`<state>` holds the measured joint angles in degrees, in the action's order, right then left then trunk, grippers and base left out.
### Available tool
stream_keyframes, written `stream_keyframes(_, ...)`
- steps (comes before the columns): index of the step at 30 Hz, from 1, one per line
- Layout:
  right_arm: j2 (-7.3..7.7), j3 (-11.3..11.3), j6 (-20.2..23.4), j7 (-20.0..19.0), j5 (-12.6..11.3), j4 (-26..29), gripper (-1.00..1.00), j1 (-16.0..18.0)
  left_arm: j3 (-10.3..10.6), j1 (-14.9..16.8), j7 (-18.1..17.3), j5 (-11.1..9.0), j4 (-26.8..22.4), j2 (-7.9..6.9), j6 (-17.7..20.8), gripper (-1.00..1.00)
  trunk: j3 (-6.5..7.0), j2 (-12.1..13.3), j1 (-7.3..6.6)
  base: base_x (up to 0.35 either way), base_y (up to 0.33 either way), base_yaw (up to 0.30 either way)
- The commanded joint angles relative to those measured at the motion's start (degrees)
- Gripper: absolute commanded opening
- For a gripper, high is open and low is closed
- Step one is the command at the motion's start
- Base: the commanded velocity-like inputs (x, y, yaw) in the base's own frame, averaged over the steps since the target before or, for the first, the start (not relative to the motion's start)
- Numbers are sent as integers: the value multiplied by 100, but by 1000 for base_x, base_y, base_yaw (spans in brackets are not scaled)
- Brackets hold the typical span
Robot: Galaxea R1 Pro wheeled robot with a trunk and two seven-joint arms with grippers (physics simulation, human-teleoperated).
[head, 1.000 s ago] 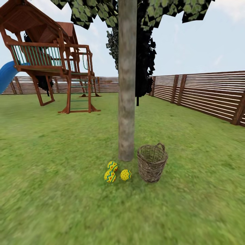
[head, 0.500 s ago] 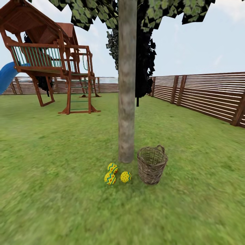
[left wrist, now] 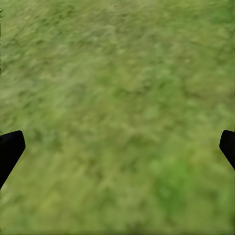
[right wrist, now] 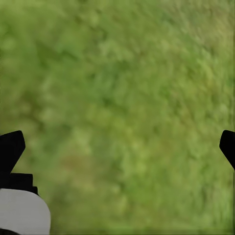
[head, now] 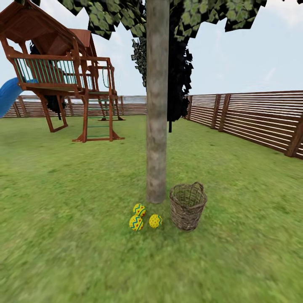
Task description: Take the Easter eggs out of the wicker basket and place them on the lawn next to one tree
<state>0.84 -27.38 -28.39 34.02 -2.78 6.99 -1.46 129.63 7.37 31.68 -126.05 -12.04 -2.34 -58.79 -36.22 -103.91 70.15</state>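
Observation:
Three yellow Easter eggs lie on the lawn (head: 63,235) at the foot of the tree (head: 157,126): one (head: 139,209) nearest the trunk, one (head: 136,222) in front of it, one (head: 155,220) to their right. The wicker basket (head: 187,206) stands upright just right of the trunk, and I see nothing inside it. My left gripper (left wrist: 117,147) is open over bare grass, its black fingertips (left wrist: 10,149) at the picture's edges. My right gripper (right wrist: 117,147) is open too, above grass, with fingertips (right wrist: 11,147) wide apart.
A wooden playset (head: 63,71) with a blue slide (head: 8,94) stands at the far left. A slat fence (head: 252,118) runs along the right and the back. A slim tree with near-black foliage (head: 176,75) is behind the trunk.
The whole head view has shifted slightly downward, so the eggs, basket and playset sit a little lower in the picture. The eggs and basket keep their places beside the tree.

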Motion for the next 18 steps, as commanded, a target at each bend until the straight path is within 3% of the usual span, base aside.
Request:
stream_keyframes(1,2,-44,0,26,-30,13,100,-4,48,10,51,2,-23,-3,-14,100,14,39,-23,0,0,0)
stream_keyframes(14,4,-48,0,26,-30,12,100,-4,53,10,46,10,-20,5,1,100,247,560,-308,0,0,0)
stream_keyframes(18,4,-48,0,26,-30,12,100,-4,48,10,39,9,-18,5,12,100,247,560,-308,0,0,0)
